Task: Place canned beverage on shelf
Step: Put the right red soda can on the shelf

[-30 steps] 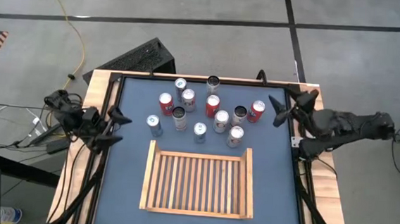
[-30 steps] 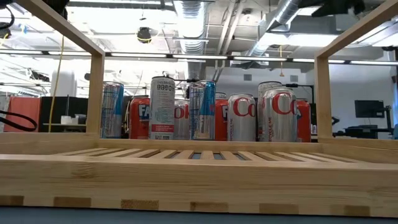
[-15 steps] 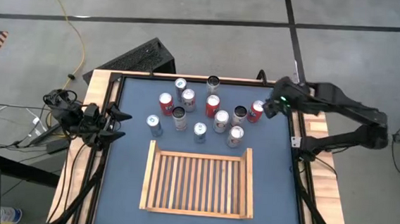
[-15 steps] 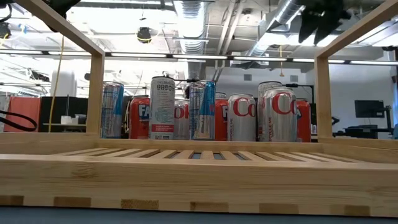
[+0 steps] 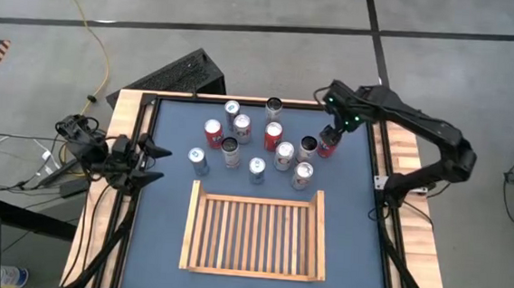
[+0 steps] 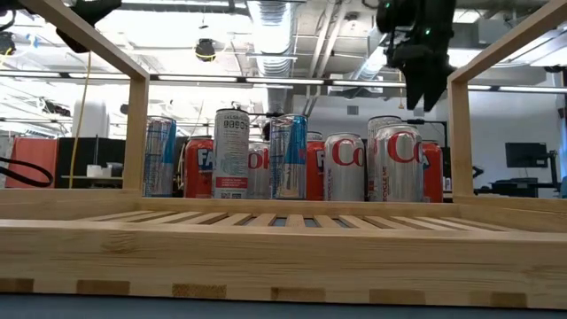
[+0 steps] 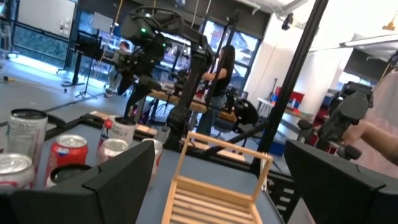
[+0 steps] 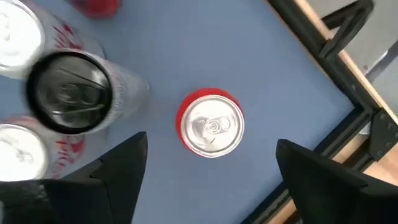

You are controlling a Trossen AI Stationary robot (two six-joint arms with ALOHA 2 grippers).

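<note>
Over the last second we see the right gripper (image 5: 330, 135) swing in from the table's right edge to hang over the red can (image 5: 327, 143) at the right end of the can cluster; the right wrist view looks straight down on that can's silver top (image 8: 210, 126), centred between wide-apart jaws, not yet touching. We judge this the approach to a first pick: the shelf (image 5: 255, 231), near the table's front edge, holds no cans. The left gripper (image 5: 151, 161) waits at the left edge, jaws apart, unmoved. In the low view nearer cans cover most of the target. How high the fingers hang above the can we cannot tell.
</note>
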